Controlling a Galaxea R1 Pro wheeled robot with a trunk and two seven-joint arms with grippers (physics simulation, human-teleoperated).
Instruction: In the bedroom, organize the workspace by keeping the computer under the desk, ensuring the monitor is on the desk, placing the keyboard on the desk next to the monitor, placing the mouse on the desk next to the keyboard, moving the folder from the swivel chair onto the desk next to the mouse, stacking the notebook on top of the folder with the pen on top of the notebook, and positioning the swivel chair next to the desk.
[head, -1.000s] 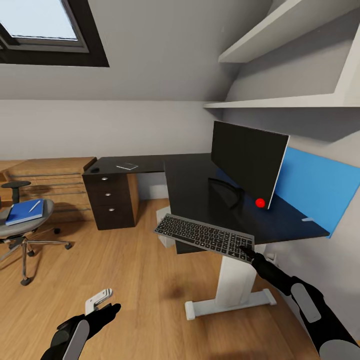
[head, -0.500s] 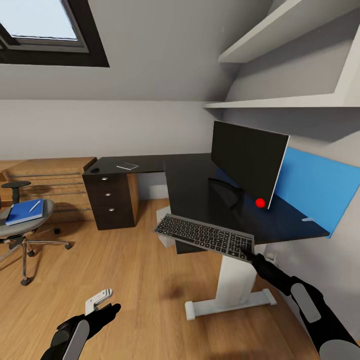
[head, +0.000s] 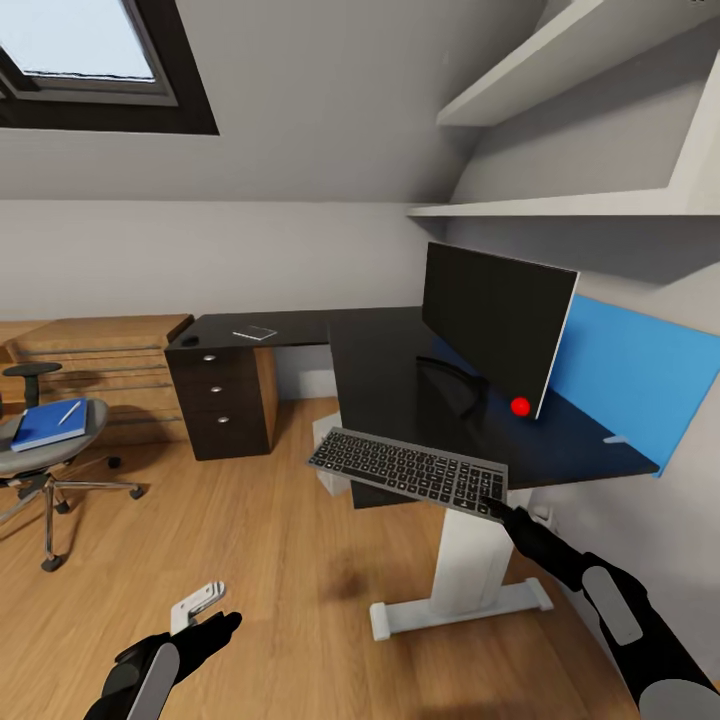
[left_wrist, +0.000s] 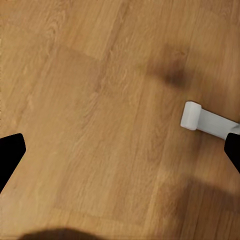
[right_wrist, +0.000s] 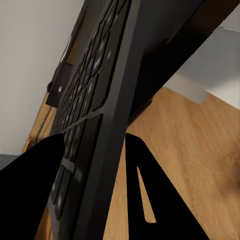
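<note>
The right tool (head: 497, 505) is pinching the near right corner of the keyboard (head: 408, 470), one finger above the keys and one beneath the frame, and is holding it tilted in the air at the front edge of the black tabletop (head: 400, 375). The rest of the keyboard is stretching away from that tool toward the robot's left, partly hanging over the wooden floor (head: 280, 560). Beyond the tool and slightly to its right, the monitor (head: 495, 325) is standing upright on the tabletop, a red dot glowing at its lower corner. No lettering on the keys is readable from here, and no brand shows on the screen.

The left tool (head: 205, 625) is hovering low over the floor with its fingers (left_wrist: 11, 152) spread wide, gripping nothing; the white foot of the desk's leg is lying just ahead of it.

Far off to that tool's left, the swivel chair (head: 40, 450) is sitting well apart from the tabletop, carrying the blue folder (head: 48, 423) with the pen (head: 70, 411) resting on it. The notebook (head: 254, 332) and the mouse (head: 189, 340) are lying on the tabletop's far wing, above the drawers (head: 220, 398).
</note>
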